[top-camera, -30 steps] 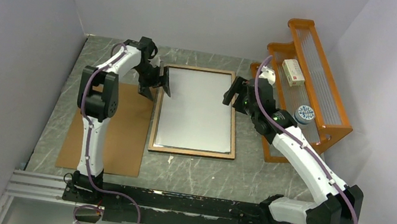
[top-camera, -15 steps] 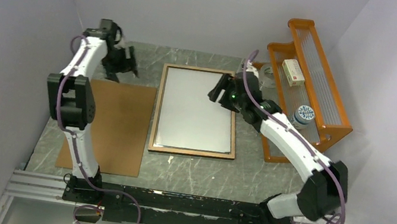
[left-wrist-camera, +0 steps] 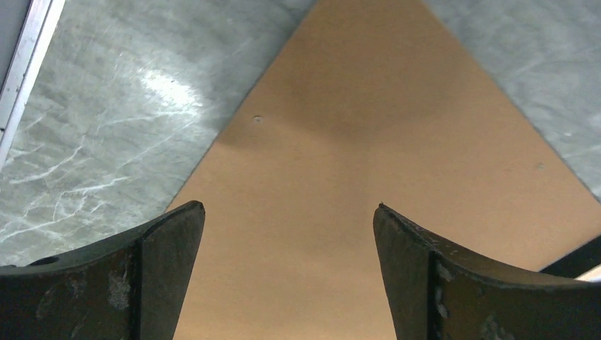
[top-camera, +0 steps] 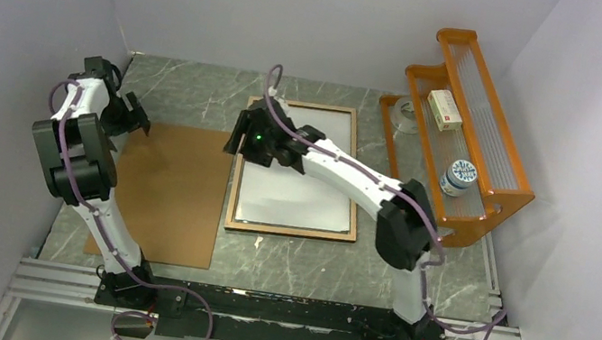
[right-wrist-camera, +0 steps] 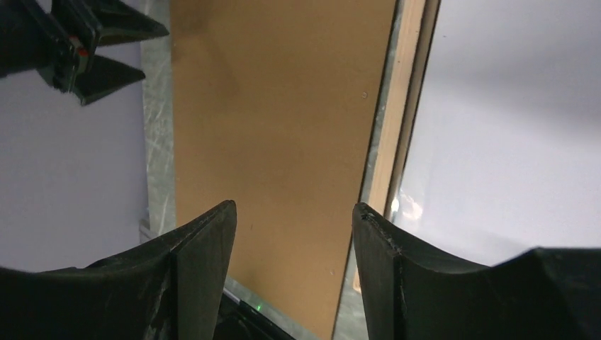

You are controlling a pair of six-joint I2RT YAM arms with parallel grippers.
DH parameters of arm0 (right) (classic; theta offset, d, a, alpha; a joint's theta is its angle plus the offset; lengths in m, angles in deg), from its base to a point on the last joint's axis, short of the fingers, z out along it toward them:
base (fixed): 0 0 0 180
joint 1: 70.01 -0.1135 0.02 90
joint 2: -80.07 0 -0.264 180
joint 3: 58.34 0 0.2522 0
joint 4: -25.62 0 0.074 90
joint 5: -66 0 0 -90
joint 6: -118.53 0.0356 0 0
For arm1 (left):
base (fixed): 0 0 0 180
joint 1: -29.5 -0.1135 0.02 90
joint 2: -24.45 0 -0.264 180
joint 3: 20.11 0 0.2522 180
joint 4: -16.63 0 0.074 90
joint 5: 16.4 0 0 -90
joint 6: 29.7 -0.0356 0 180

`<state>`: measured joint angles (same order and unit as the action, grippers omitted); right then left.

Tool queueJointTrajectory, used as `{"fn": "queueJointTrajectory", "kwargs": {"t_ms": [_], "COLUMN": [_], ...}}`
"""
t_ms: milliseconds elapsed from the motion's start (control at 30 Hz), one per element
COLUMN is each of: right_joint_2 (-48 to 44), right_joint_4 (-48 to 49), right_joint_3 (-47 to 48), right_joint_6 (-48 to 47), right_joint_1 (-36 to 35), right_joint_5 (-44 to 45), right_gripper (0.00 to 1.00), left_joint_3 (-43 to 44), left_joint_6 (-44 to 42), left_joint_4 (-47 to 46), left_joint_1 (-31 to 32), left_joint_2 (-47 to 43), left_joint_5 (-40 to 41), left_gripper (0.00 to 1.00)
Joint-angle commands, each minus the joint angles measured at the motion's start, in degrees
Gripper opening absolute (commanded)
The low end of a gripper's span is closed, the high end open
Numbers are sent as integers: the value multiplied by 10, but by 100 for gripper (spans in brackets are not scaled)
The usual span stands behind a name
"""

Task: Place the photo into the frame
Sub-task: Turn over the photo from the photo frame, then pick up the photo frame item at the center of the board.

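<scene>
The frame [top-camera: 289, 230] lies flat mid-table, its light-brown wooden side up. The photo [top-camera: 298, 192] lies inside it, white back up. My right gripper [top-camera: 235, 138] hovers open and empty over the frame's left edge. In the right wrist view it [right-wrist-camera: 294, 212] hangs over the gap between the backing board [right-wrist-camera: 276, 142] and the frame's wooden border [right-wrist-camera: 398, 120], with the photo [right-wrist-camera: 510, 127] to the right. My left gripper [top-camera: 136, 118] is open and empty above the board's far left corner. In the left wrist view it [left-wrist-camera: 289, 207] is above the board [left-wrist-camera: 354, 142].
The solid brown backing board [top-camera: 166, 194] lies left of the frame. An orange rack [top-camera: 494, 196] at the right holds a white box [top-camera: 445, 109] and a round container [top-camera: 461, 174]. Walls stand close on the left, right and far sides.
My left gripper has left the frame's far left corner and swung left over the board's corner. My right arm has swept from the frame's right edge to its left edge.
</scene>
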<state>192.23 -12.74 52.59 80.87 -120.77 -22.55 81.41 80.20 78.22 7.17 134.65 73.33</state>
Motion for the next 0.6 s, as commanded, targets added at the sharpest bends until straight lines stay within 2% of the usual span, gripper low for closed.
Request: {"fn": "queueJointTrajectory", "kwargs": {"t_ms": [0, 100, 233, 400, 567], "right_joint_2": [64, 102, 153, 189, 220], "right_joint_4": [-67, -76, -105, -109, -124], "right_joint_3": [86, 119, 170, 181, 206], "right_joint_6": [45, 50, 46, 57, 62], "right_joint_1": [-13, -27, -42, -45, -47], "right_joint_5": [27, 23, 19, -3, -12], "right_gripper": [64, 63, 63, 63, 63], "left_joint_3": [-35, -49, -57, -81, -92], "left_joint_6": [18, 25, 22, 18, -2], "left_joint_4": [-19, -32, -36, -52, -71], "left_joint_1": [-42, -55, -55, -58, -58], "left_joint_2": [-4, 0, 6, 15, 28], "left_joint_5": [5, -30, -25, -40, -111], "left_gripper": [94, 94, 94, 94, 94]}}
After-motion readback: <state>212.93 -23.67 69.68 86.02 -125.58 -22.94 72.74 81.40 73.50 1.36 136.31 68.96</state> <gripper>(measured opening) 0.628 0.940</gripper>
